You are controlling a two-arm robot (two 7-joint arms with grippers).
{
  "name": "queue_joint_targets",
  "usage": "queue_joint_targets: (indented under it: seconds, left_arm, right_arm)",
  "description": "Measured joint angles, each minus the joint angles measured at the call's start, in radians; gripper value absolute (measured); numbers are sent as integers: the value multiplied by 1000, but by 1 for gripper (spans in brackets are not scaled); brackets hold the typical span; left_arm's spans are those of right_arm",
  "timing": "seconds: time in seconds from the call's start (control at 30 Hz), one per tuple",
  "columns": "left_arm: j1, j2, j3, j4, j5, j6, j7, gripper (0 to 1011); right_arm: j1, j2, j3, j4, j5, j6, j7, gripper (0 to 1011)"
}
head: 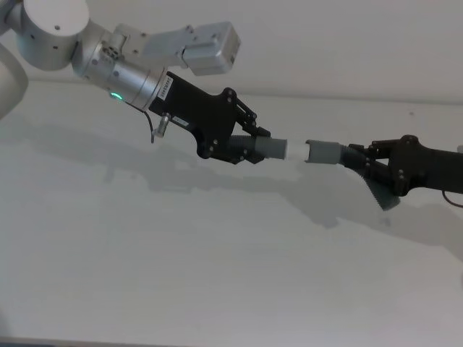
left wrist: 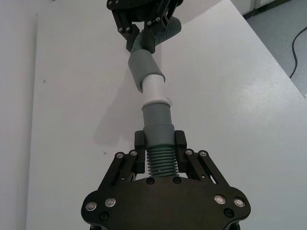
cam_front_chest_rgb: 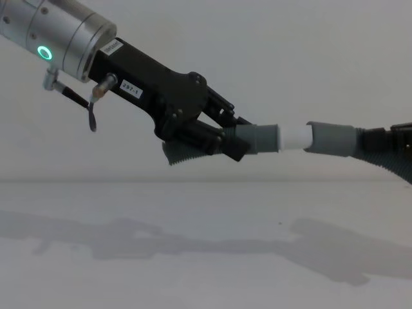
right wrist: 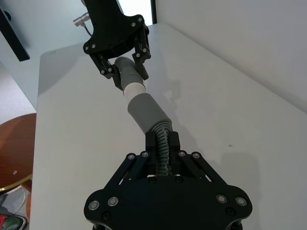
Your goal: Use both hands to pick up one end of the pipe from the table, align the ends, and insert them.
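Both hoses are held clear above the bench [head: 181, 260]. Left gripper [head: 249, 148] clamps the white-tipped hose [head: 273, 150] at the rear end of its cuff; right gripper [head: 369, 165] clamps the socket hose [head: 325, 152] behind its cuff, leaving both ends free. Tip stands at the socket mouth, seemingly aligned, not seated.

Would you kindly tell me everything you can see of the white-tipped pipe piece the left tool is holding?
The white-tipped pipe piece is a short, dark grey ribbed hose with a smooth grey cuff ending in a narrower white tip. The left tool clamps the rear end of its cuff, holding it above the table. The tip points into the socket cuff, meeting its mouth.
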Motion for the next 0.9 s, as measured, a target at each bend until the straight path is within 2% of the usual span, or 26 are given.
queue_joint_targets:
  seconds: [0.9]
  left_arm:
    - [-2,3,4,-2,5,4,3,347]
  right_arm:
    - [2,1,-2,1,1,0,0,155]
